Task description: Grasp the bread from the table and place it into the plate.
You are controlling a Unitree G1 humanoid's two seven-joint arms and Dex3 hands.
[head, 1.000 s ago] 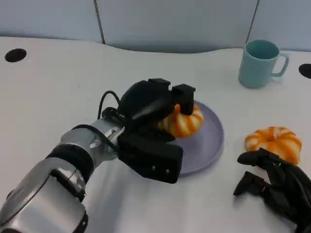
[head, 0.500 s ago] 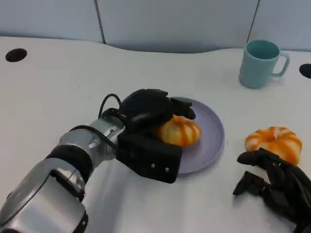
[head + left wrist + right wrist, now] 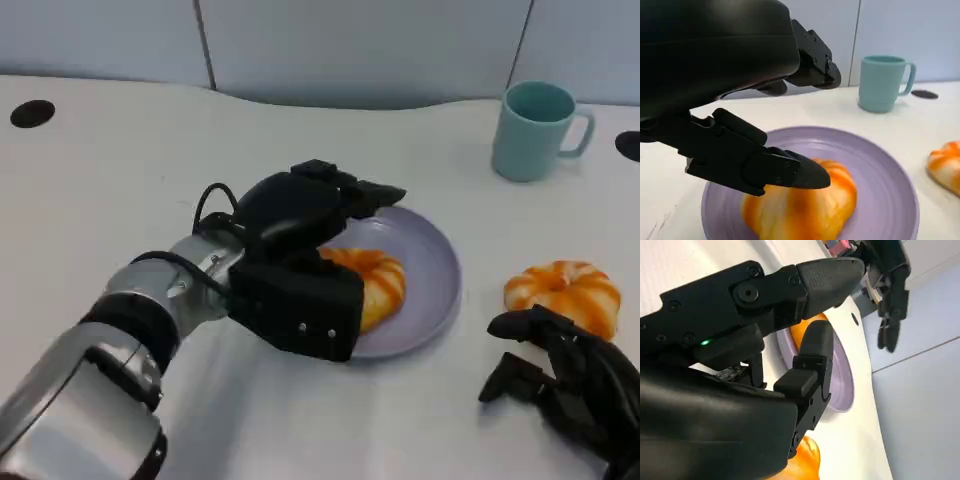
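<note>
One bread (image 3: 372,284) is seen lying inside the purple plate (image 3: 435,268), toward its near side, so this piece is judged to be delivered. The left hand (image 3: 300,255) is held just above it with the fingers (image 3: 790,169) spread and nothing gripped; in the left wrist view a lower finger is set close over the bread's top, though contact cannot be told, while the upper ones are lifted clear, as suits a release. A second bread (image 3: 563,292) is left on the white bench (image 3: 120,170) beside the plate, right by the right hand (image 3: 565,385), whose fingers are curled loosely above the bench with nothing held, apparently placed ready for it. A teal mug (image 3: 536,130) is stood well behind, out of the working path.
</note>
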